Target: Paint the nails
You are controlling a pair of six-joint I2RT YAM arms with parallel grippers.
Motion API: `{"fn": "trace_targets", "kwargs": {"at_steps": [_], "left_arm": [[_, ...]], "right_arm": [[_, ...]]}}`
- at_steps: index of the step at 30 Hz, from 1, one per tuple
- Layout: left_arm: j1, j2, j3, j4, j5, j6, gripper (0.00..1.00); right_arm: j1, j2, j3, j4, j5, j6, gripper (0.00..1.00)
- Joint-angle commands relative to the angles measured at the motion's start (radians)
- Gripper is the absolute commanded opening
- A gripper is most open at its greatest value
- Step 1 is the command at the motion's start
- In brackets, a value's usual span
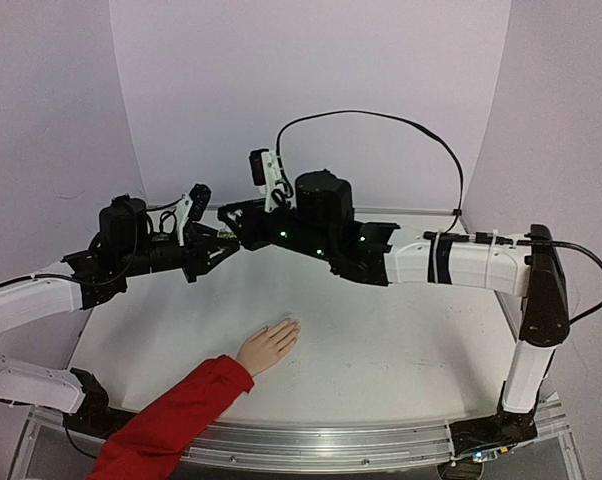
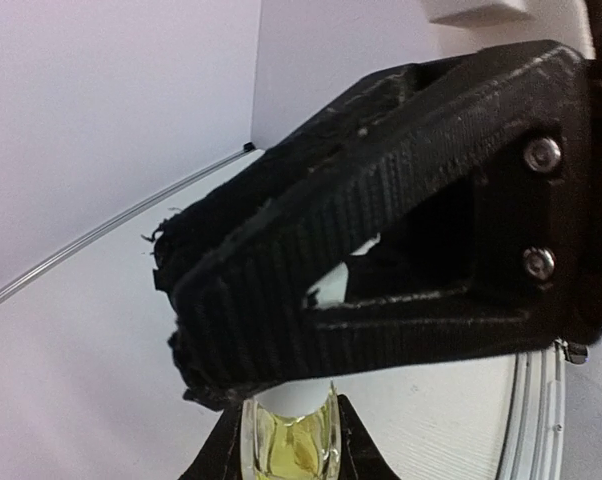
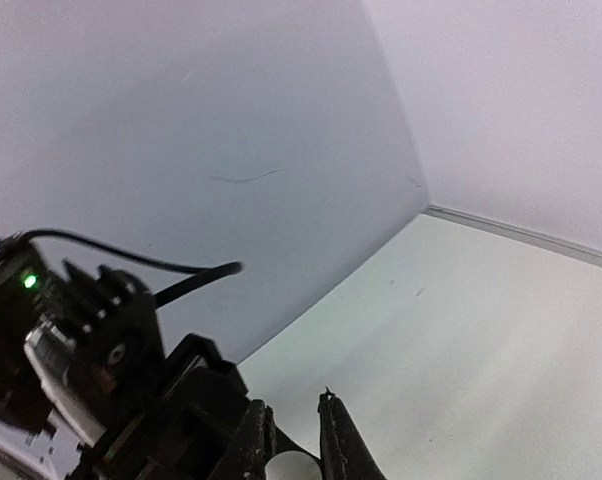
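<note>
A small peach hand (image 1: 269,346) with a bright red sleeve (image 1: 176,418) lies flat on the table at the near middle. Its nails (image 1: 291,326) are too small to make out. My left gripper (image 1: 217,247) is raised above the table's back left, shut on the yellow-green bottle (image 2: 289,445). In the left wrist view the left gripper (image 2: 289,432) shows only its fingertips beside the glass. My right gripper (image 1: 233,228) meets it from the right and is shut on the bottle's white cap (image 2: 299,392). The cap (image 3: 293,468) also shows in the right wrist view, between the right gripper's (image 3: 293,440) fingers.
White walls enclose the table on the left, back and right. A black cable (image 1: 401,125) loops above the right arm. An aluminium rail (image 1: 311,440) runs along the near edge. The hand lies well in front of and below both grippers.
</note>
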Motion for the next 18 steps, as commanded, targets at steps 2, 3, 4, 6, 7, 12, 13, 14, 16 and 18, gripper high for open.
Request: {"fn": "trace_targets", "kwargs": {"at_steps": [2,3,4,6,7,12,13,14,16,18], "left_arm": [[0.002,-0.028,0.028,0.126,-0.139,0.029,0.0],[0.001,-0.029,0.029,0.125,-0.14,0.029,0.0],[0.001,-0.028,0.029,0.123,-0.141,0.031,0.0],[0.001,-0.028,0.029,0.122,-0.14,0.029,0.0],[0.001,-0.028,0.031,0.121,-0.139,0.031,0.0],[0.001,-0.022,0.034,0.113,-0.137,0.032,0.0],[0.002,-0.02,0.036,0.111,-0.133,0.032,0.0],[0.001,-0.015,0.038,0.11,-0.128,0.031,0.0],[0.001,-0.005,0.044,0.104,-0.116,0.025,0.0],[0.001,0.006,0.05,0.099,-0.1,0.018,0.0]], "right_arm": [[0.185,0.091,0.104,-0.199,0.363,0.117,0.0],[0.195,0.098,0.117,-0.2,0.373,0.123,0.0],[0.198,0.104,0.133,-0.204,0.374,0.125,0.0],[0.2,0.106,0.158,-0.215,0.372,0.118,0.0],[0.199,0.103,0.164,-0.216,0.372,0.107,0.02],[0.181,0.037,0.15,-0.213,0.315,0.0,0.34],[0.17,0.019,0.145,-0.214,0.283,-0.019,0.39],[0.157,-0.005,0.131,-0.214,0.252,-0.038,0.45],[0.131,-0.071,0.082,-0.208,0.195,-0.065,0.58],[0.102,-0.129,0.027,-0.197,0.132,-0.094,0.7]]}}
